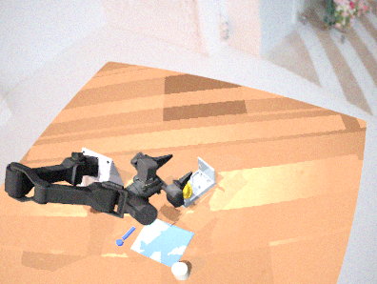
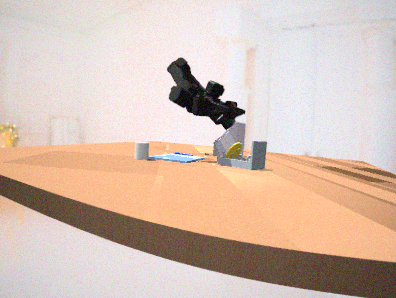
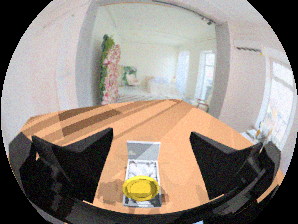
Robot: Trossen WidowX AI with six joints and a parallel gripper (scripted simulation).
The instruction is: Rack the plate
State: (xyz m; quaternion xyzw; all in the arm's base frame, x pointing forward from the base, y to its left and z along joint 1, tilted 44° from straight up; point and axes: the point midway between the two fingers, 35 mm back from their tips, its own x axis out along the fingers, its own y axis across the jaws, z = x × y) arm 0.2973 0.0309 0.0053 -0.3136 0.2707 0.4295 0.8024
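The yellow plate (image 1: pixel 187 191) (image 2: pixel 234 150) (image 3: pixel 141 188) is in the end of the dish rack farthest from its tall end wall. It stands on edge with a lean; the rails at its foot are too small to tell which slot it is in. The grey dish rack (image 1: pixel 206 167) (image 2: pixel 259 154) (image 3: pixel 143 150) stands on the table. My gripper (image 1: pixel 181 165) (image 2: pixel 237 119) (image 3: pixel 153 134) is open and empty, above the table and apart from the plate, with its fingers spread wide.
A pale wedge-shaped block (image 1: pixel 109 175) (image 2: pixel 238 136) stands near the arm. A light blue mat (image 1: pixel 167 242) (image 2: pixel 180 158) lies on the wooden table, with a blue spoon-like thing (image 1: pixel 127 235) beside it and a white cylinder (image 1: pixel 180 271) (image 2: pixel 142 151) near its corner.
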